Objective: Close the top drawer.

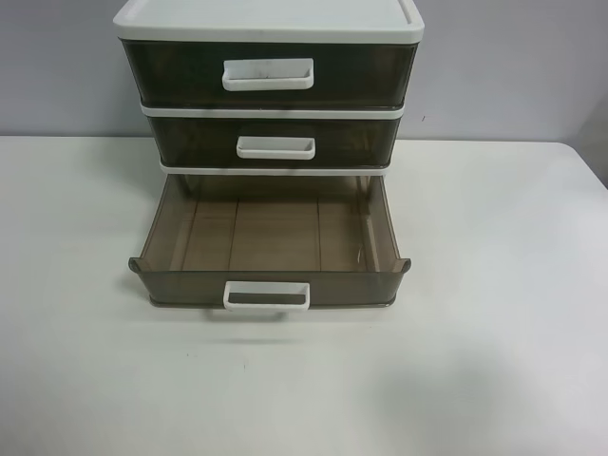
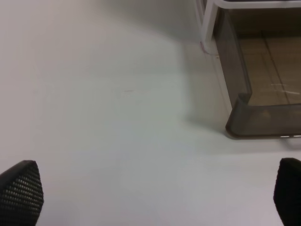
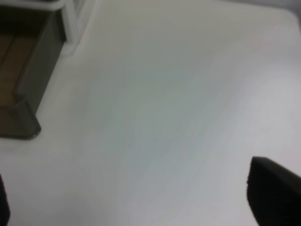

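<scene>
The top drawer (image 1: 269, 73), smoky-brown with a wide white loop handle (image 1: 268, 74), sits pushed in flush under the white lid (image 1: 266, 17) in the exterior high view. The middle drawer (image 1: 274, 141) is also pushed in. The lowest drawer (image 1: 271, 275) is pulled far out and is empty. Neither arm shows in the exterior high view. My left gripper (image 2: 155, 195) is open over bare table, beside a front corner of the lowest drawer (image 2: 244, 117). My right gripper (image 3: 138, 200) is open beside the other front corner of the lowest drawer (image 3: 28, 84).
The cabinet stands at the back middle of a white table (image 1: 494, 332), against a grey wall (image 1: 513, 66). The table's edge shows at the exterior high view's right (image 1: 589, 161).
</scene>
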`<state>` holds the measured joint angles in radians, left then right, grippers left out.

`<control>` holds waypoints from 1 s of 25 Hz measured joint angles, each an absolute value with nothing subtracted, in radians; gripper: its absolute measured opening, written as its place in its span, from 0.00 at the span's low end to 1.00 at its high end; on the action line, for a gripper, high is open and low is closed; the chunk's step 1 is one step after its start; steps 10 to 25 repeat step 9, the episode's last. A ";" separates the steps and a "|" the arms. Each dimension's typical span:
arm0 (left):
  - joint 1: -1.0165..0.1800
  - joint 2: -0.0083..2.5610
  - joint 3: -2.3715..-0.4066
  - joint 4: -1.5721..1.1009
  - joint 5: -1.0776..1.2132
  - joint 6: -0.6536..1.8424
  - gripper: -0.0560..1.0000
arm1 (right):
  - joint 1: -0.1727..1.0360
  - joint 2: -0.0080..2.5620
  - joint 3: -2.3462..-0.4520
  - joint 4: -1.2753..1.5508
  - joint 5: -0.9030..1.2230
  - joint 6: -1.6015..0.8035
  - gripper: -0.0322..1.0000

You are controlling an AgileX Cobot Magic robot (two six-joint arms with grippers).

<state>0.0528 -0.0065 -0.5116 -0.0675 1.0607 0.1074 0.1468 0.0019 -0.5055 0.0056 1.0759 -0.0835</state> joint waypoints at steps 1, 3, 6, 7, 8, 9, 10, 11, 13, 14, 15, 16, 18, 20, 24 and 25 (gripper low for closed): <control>0.053 -0.007 -0.512 -0.068 1.061 0.107 0.99 | 0.139 -0.002 -0.506 0.006 1.075 -0.084 0.99; 0.053 -0.007 -0.512 -0.068 1.061 0.107 0.99 | 0.137 -0.003 -0.506 0.006 1.074 -0.084 0.99; 0.053 -0.007 -0.512 -0.068 1.061 0.107 0.99 | 0.137 -0.003 -0.506 0.006 1.074 -0.081 0.99; 0.053 -0.007 -0.512 -0.068 1.061 0.107 0.99 | 0.137 -0.003 -0.506 0.006 1.074 -0.081 0.99; 0.053 -0.007 -0.512 -0.068 1.061 0.107 0.99 | 0.136 -0.003 -0.506 0.006 1.074 -0.081 0.99; 0.053 -0.007 -0.512 -0.068 1.061 0.107 0.99 | 0.136 -0.003 -0.506 0.006 1.074 -0.078 0.99; 0.053 -0.007 -0.512 -0.068 1.061 0.107 0.99 | 0.136 -0.003 -0.506 0.006 1.074 -0.078 0.99; 0.053 -0.007 -0.512 -0.068 1.061 0.107 0.99 | 0.136 -0.003 -0.506 0.006 1.074 -0.078 0.99; 0.053 -0.007 -0.512 -0.068 1.061 0.107 0.99 | 0.136 -0.003 -0.506 0.006 1.074 -0.078 0.99; 0.053 -0.007 -0.512 -0.068 1.061 0.107 0.99 | 0.136 -0.003 -0.506 0.006 1.074 -0.078 0.99; 0.053 -0.007 -0.512 -0.068 1.061 0.107 0.99 | 0.136 -0.003 -0.506 0.006 1.074 -0.078 0.99; 0.053 -0.007 -0.512 -0.068 1.061 0.107 0.99 | 0.136 -0.003 -0.506 0.006 1.074 -0.078 0.99; 0.053 -0.007 -0.512 -0.068 1.061 0.107 0.99 | 0.136 -0.003 -0.506 0.006 1.074 -0.078 0.99; 0.053 -0.007 -0.512 -0.068 1.061 0.107 0.99 | 0.136 -0.003 -0.506 0.006 1.074 -0.078 0.99; 0.053 -0.007 -0.512 -0.068 1.061 0.107 0.99 | 0.136 -0.003 -0.506 0.006 1.074 -0.078 0.99; 0.053 -0.007 -0.512 -0.068 1.061 0.107 0.99 | 0.136 -0.003 -0.506 0.006 1.074 -0.078 0.99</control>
